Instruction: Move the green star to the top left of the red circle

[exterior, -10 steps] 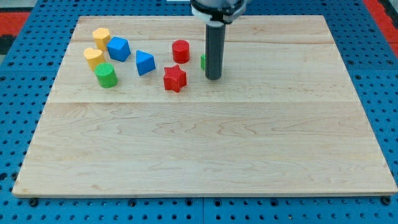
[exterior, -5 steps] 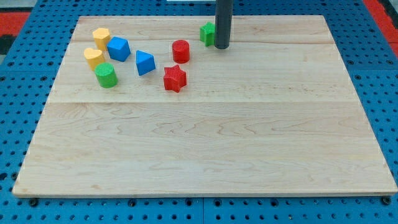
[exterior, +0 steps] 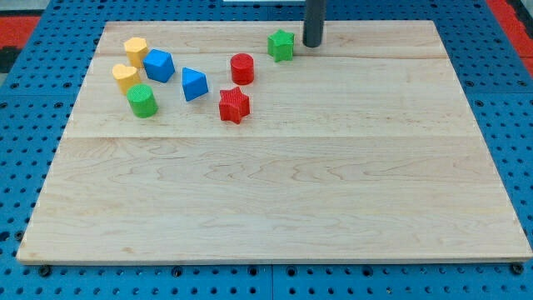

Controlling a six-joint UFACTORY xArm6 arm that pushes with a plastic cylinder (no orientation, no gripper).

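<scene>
The green star (exterior: 281,45) lies near the view's top, up and to the right of the red circle (exterior: 242,67). A small gap separates them. My tip (exterior: 312,44) stands just right of the green star, a short gap away, not touching it. The rod rises out of the view's top edge.
A red star (exterior: 235,105) lies below the red circle. A blue block (exterior: 194,84) and another blue block (exterior: 158,65) sit to the left. Two yellow blocks (exterior: 135,48) (exterior: 126,77) and a green cylinder (exterior: 141,101) cluster at the far left on the wooden board (exterior: 275,183).
The green star moved up toward the view's top, from right of the red circle to its upper right. My tip moved up and then right, off the star.
</scene>
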